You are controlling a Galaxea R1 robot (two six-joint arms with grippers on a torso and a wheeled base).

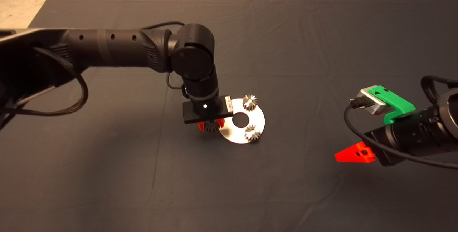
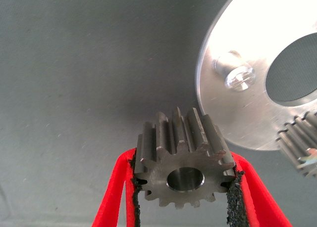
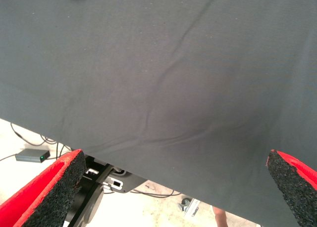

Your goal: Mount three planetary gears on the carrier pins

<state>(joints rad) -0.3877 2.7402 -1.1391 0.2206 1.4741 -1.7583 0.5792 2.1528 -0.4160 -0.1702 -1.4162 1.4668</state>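
Third gear [image 2: 184, 172] is clamped in the left gripper [image 2: 184, 187] jaws beside the disc's [image 1: 258, 122] left edge. Two gears seated. Next: align bore over free pin [image 2: 233, 74]. Right gripper [image 1: 354, 155] parked right, jaws spread.

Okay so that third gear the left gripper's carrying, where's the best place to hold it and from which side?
Across the toothed rim, on two opposite sides, as the left gripper holds the third gear now, one pad on each flank. That leaves the central bore open to slide over the free carrier pin on the round disc. Gripping over the flat faces would probably block the bore.
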